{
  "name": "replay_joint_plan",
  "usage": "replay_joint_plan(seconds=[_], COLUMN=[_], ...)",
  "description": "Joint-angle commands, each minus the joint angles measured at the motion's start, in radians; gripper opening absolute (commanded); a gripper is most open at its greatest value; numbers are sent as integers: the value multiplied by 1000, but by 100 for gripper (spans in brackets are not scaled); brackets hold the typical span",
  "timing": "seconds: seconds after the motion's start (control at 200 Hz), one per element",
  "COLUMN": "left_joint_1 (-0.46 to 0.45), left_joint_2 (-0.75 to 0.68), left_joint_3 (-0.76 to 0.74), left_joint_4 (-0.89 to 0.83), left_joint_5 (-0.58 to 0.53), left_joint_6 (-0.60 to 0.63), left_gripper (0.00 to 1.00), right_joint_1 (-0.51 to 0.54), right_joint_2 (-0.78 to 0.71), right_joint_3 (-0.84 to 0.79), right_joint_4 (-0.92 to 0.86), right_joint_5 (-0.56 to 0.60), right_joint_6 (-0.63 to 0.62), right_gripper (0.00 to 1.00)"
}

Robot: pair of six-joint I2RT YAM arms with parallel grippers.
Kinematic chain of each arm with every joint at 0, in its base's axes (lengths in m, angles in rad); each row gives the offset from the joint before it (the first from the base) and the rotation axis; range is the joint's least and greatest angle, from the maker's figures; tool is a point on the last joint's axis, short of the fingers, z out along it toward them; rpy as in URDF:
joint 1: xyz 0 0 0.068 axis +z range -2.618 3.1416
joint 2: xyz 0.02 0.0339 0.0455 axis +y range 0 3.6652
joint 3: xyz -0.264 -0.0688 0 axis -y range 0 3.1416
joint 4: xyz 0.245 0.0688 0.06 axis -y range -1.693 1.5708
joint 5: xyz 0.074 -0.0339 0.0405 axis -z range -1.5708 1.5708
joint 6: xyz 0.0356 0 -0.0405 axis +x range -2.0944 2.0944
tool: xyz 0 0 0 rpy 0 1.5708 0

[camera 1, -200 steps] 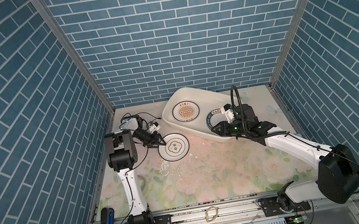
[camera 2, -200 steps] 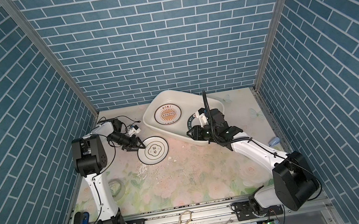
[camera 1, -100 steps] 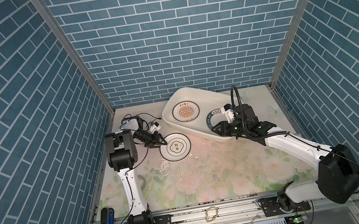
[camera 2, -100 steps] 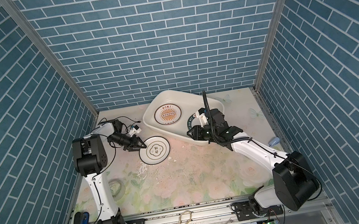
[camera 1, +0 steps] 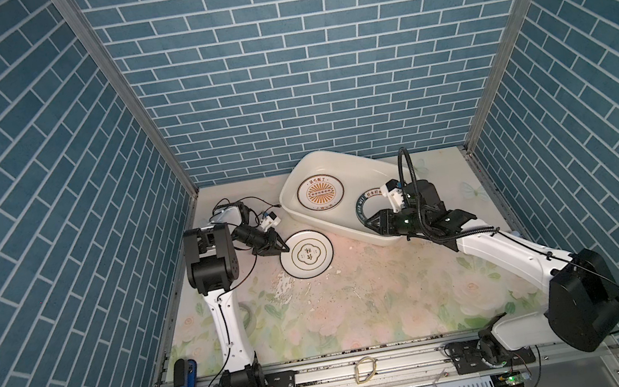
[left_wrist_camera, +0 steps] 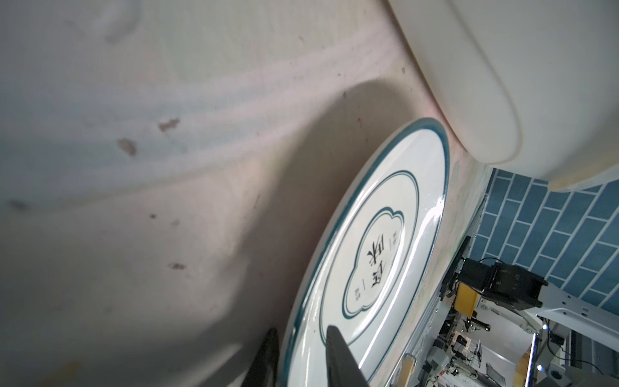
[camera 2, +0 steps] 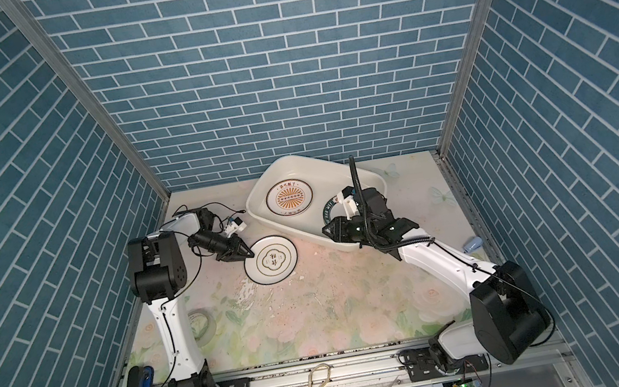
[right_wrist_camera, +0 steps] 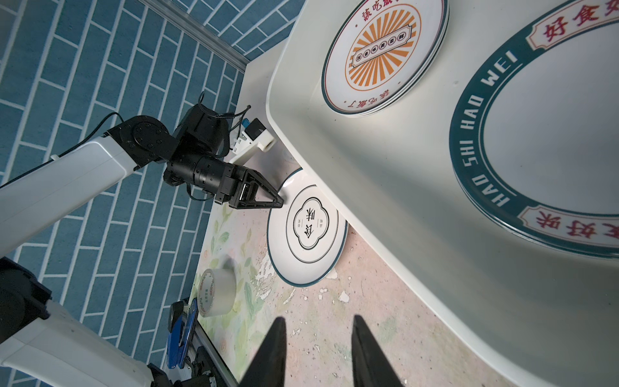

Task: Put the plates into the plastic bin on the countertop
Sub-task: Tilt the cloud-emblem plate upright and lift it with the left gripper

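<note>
The left pincer (left_wrist_camera: 301,330) straddles the rim of the quatrefoil plate (left_wrist_camera: 385,234); whether it is clamped is unclear. The plate lies on the counter (left_wrist_camera: 167,201) just beside the plastic bin (left_wrist_camera: 502,83). The right pincer (right_wrist_camera: 318,318) is apart and empty, near the bin holding sunburst plates (right_wrist_camera: 385,50) and green-rimmed plates (right_wrist_camera: 552,134).

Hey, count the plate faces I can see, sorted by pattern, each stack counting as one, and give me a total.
Sunburst, in bin: 1
Green-rimmed, in bin: 1
Quatrefoil, on counter: 1
Total: 3
</note>
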Motion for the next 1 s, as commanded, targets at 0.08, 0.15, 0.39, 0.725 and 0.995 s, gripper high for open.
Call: replay_joint_plan(seconds=[0.08,0.15,0.39,0.725,0.995], left_joint_1=[-7,-7,-7,-7,-7], left_joint_2=[22,12,1,-46,-95], left_joint_3=[-20,-26,-36,-55,-62], left_joint_4=[2,4,-4,-14,-72], left_joint_5=[8,9,27,56,48], left_joint_6=[8,8,12,23,68], left_gripper=[24,22,15,8,0], right_joint_1=[3,3,3,3,3], right_joint_2=[0,-2,-2,-2,3], right_joint_3=[9,6,2,4,11], right_joint_4=[10,15,16,18,21], right_joint_5=[7,7,8,7,2], right_joint_6=[27,27,26,24,21], right_gripper=[33,33,33,33,33])
